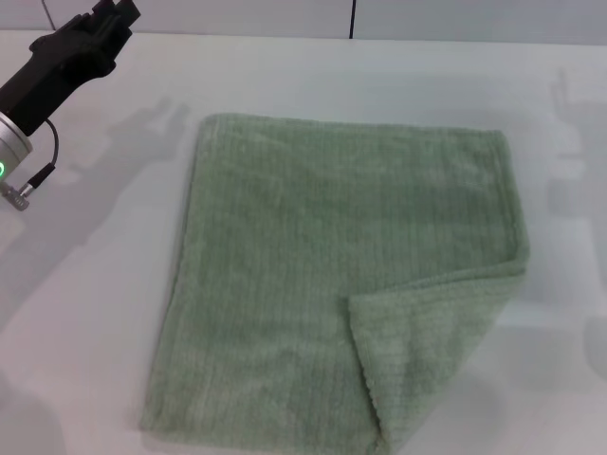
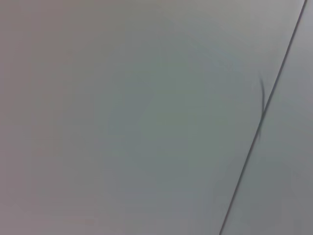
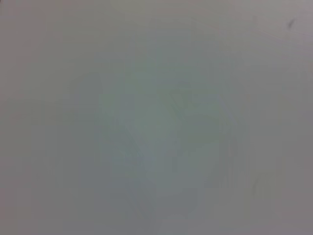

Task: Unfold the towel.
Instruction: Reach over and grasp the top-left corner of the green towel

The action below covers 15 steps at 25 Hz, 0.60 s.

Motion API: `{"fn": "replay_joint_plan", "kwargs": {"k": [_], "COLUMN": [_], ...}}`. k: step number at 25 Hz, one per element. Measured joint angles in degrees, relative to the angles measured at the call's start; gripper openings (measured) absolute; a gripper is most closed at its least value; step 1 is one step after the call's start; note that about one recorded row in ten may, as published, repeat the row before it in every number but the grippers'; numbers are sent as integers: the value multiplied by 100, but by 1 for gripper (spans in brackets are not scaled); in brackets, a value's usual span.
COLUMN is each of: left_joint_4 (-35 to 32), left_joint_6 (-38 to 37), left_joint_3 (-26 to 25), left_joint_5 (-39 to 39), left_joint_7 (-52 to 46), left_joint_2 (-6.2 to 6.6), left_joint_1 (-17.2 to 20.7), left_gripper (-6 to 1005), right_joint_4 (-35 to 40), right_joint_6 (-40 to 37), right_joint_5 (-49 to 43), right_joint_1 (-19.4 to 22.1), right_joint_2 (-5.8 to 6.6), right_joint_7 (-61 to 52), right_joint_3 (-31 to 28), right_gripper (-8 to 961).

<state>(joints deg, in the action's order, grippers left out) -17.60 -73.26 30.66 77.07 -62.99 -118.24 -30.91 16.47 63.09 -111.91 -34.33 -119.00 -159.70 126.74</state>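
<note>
Towel (image 1: 332, 284), left hand (image 1: 109, 24): head view only.

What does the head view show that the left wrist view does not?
Only the head view shows the towel, spread on the table with its near right corner folded over, and the left gripper raised at the far left, off the cloth. Only the left wrist view shows a thin dark diagonal line crossing a plain pale surface. Neither view shows the right gripper.
</note>
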Motion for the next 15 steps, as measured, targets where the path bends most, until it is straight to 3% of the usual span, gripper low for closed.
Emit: {"fn": "replay_joint_plan", "kwargs": {"k": [5,12,15], "left_joint_4": [-207,-1426,-2017], "left_joint_6": [-47,6,64], "left_joint_3": [153,1538,2092], "left_joint_5": [49,81,164], "left_joint_7": [-203,-1273,-1675], "left_joint_2": [4,12,23], "left_joint_1": [12,235,354], "left_gripper": [322,66,33], "right_joint_4": [-2,-3,-3], "right_joint_6": [2,2,2], "right_joint_5": [9,12,12], "right_joint_1": [-2,1,5], "right_joint_2": [0,0,0], "right_joint_7": [0,-7,-27], "right_joint_3": [-7,-66,-69], "right_gripper": [671,672,672]}}
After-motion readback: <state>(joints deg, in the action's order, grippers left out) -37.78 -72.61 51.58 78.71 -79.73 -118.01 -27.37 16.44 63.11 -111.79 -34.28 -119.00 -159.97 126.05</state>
